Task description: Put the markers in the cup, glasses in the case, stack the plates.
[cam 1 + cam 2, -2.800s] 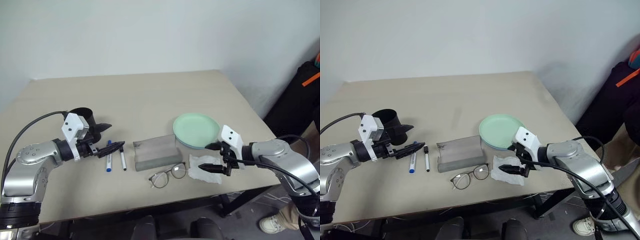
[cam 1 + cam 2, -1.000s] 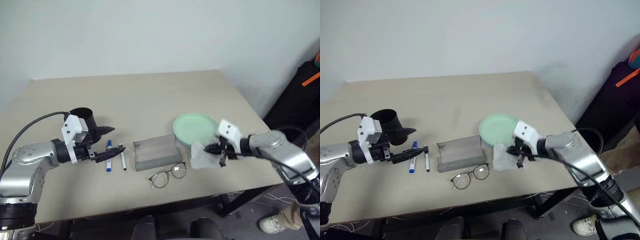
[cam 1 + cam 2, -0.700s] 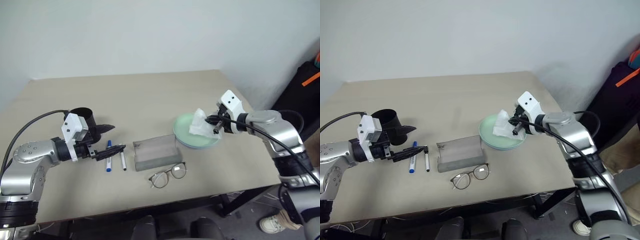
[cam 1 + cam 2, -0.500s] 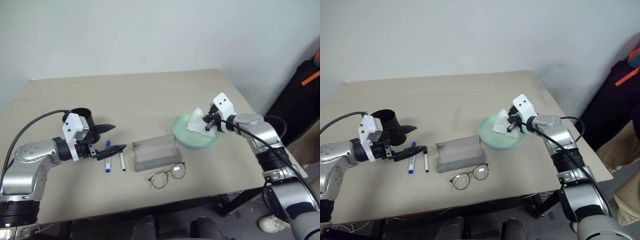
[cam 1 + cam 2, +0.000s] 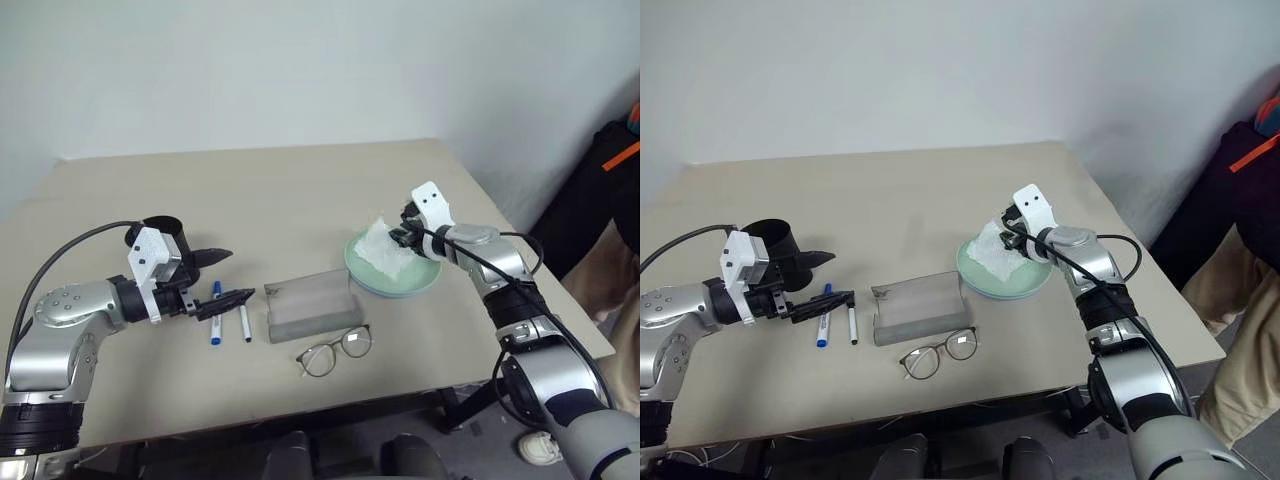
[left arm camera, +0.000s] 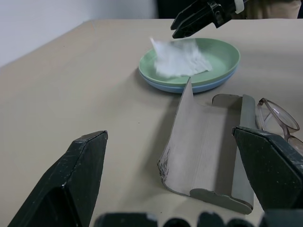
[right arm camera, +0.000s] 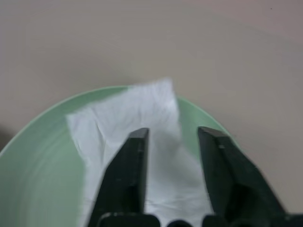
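Note:
Two markers lie side by side, the blue-capped one [image 5: 216, 318] and the black-capped one [image 5: 244, 320]. My left gripper [image 5: 225, 277] hangs open just above their far ends, beside the black cup [image 5: 165, 238]. The grey case [image 5: 310, 305] lies open at the table's middle, with the glasses [image 5: 335, 350] in front of it. The mint green plate [image 5: 418, 281] sits on the light blue plate [image 6: 189, 88]. My right gripper [image 5: 400, 236] hovers open over the green plate's far right rim, with the white tissue [image 5: 385, 250] lying on that plate just under its fingers [image 7: 135, 161].
The table's right edge runs close past the plates. A person's leg in beige trousers [image 5: 612, 300] and a dark bag with an orange strap [image 5: 605, 180] stand beyond that edge. Bare tabletop stretches behind the case and cup.
My right gripper carried the tissue from the table's front right up over the plates and opened; the tissue now lies on the green plate. The left arm stayed put.

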Robot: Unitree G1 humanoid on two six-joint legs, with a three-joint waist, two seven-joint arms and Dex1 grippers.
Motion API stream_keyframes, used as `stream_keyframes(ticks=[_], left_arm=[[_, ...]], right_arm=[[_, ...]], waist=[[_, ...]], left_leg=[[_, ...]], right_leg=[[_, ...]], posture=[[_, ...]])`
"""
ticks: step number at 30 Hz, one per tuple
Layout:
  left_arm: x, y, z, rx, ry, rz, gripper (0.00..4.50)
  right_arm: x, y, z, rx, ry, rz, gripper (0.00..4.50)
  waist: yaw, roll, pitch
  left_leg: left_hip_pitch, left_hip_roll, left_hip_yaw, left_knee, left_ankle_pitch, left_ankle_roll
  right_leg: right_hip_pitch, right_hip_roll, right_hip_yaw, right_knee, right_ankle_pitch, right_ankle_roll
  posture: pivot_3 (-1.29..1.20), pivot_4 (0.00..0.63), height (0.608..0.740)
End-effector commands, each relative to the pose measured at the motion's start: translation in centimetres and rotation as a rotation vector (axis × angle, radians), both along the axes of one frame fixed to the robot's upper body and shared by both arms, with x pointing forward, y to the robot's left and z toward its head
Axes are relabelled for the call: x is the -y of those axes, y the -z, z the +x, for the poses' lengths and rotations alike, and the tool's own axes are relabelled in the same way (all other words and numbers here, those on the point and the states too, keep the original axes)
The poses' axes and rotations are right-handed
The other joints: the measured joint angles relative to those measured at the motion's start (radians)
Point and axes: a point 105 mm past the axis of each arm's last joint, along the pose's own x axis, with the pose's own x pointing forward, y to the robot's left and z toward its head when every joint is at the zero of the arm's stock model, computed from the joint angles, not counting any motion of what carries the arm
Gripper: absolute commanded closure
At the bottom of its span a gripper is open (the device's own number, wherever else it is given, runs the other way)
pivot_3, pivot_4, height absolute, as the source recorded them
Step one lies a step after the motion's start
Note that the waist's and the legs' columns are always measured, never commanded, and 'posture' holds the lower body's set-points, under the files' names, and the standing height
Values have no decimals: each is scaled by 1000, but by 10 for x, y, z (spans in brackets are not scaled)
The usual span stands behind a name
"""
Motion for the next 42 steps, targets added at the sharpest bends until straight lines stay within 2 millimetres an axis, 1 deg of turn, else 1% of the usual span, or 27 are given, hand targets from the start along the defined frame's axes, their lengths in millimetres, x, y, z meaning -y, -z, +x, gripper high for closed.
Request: stream_keyframes(ticks=[1, 3, 4, 5, 6, 7, 9, 10, 11, 14, 17, 20, 23, 28, 29, 34, 37, 42], left_arm=[[6, -10, 0, 39, 24, 1, 0], [7, -10, 0, 36, 32, 1, 0], [9, -10, 0, 33, 41, 3, 0], [12, -9, 0, 25, 53, 3, 0], [14, -8, 0, 19, 62, 4, 0], [21, -5, -1, 10, 91, 7, 0], [33, 0, -5, -9, 142, 7, 0], [39, 2, -7, -25, 171, 3, 0], [44, 3, -8, -47, 192, -8, 0], [61, 11, -11, -130, 252, -37, 0], [83, 21, -20, -205, 343, -41, 0], [96, 34, -22, -268, 383, -15, 0], [104, 44, -21, -323, 395, 7, 0], [109, 55, -21, -385, 408, 36, 0], [110, 56, -21, -390, 407, 42, 0], [122, 61, -18, -446, 398, 20, 0], [127, 64, -18, -449, 400, 37, 0], [133, 63, -19, -466, 427, 42, 0]], right_arm=[[17, -46, -3, 112, -2, 11, 1406], [25, -58, -11, 131, -14, 14, 663], [29, -65, -16, 135, -21, 23, 379], [34, -73, -24, 136, -39, 36, 28], [36, -77, -31, 134, -53, 44, 28], [35, -80, -49, 100, -147, 59, 28], [30, -81, -80, 53, -296, 65, 28], [29, -80, -94, 35, -355, 60, 28], [30, -80, -103, 30, -386, 52, 28], [33, -80, -123, 10, -445, 44, 28], [30, -91, -135, 4, -489, 133, 28], [25, -96, -144, -1, -527, 174, 28], [25, -94, -146, -3, -519, 168, 28], [27, -91, -147, 1, -495, 165, 28], [26, -91, -147, 2, -492, 166, 28], [25, -86, -148, 3, -468, 170, 28], [25, -84, -147, 1, -456, 173, 28], [24, -80, -146, -5, -445, 173, 28]], waist=[[1, 0, 0], [1, 0, 0], [1, 0, 0], [1, 0, 0], [2, 1, 0], [3, 1, 0], [6, 1, 0], [5, 1, 0], [5, 1, 0], [2, 1, 0], [2, 1, 0], [3, 1, 0], [6, 1, 0], [5, 1, 0], [5, 1, 0], [9, 1, 0], [6, 1, 0], [6, 1, 0]], left_leg=[[0, 0, 0, 0, 0, 0], [0, 0, 0, 0, 0, 0], [0, 0, 0, 0, 0, 0], [0, 0, 0, -1, 0, 0], [0, 0, 0, -1, 0, 0], [0, 0, 0, -1, 0, 0], [0, 0, -1, -1, 0, 0], [0, 0, -1, 0, 0, 0], [1, 0, -1, 0, 0, 0], [1, 0, -1, 0, 0, 0], [2, 0, -1, 3, 0, 1], [2, 0, -2, 4, -1, 1], [2, 0, -3, 5, -1, 1], [2, 0, -3, 7, -2, 2], [2, 0, -3, 7, -2, 3], [1, -1, -4, 9, -2, 3], [2, -1, -4, 9, -2, 3], [2, -1, -5, 9, -3, 4]], right_leg=[[0, 0, 0, 0, 0, 0], [0, 0, 0, 0, 0, 0], [0, 0, 0, 0, 0, 0], [0, 0, 0, 0, 0, 0], [0, 0, 0, 0, 0, 0], [0, 0, 0, 0, -1, 0], [0, 0, 0, -1, -2, -1], [1, 0, 0, -1, -2, -1], [1, 0, 0, -1, -2, -1], [1, 0, 0, -1, -2, -1], [2, 0, 0, -1, -2, -1], [3, 0, 0, -1, -2, -1], [3, 0, 0, -1, -2, -1], [3, 0, 0, -1, -2, -1], [4, 0, -1, -1, -2, -1], [4, 0, -1, -1, -2, -1], [5, 0, -1, -1, -2, -1], [7, 0, -1, -1, -2, -1]], posture=[[0, 0, 740], [0, 0, 740], [0, 0, 740], [0, 0, 740], [0, 0, 740], [0, 0, 740], [0, 0, 740], [0, 0, 740], [0, 0, 740], [0, 0, 740], [0, 0, 740], [0, 0, 740], [0, 0, 740], [0, 0, 740], [0, 0, 740], [0, 0, 740], [0, 0, 740], [0, 0, 740]])
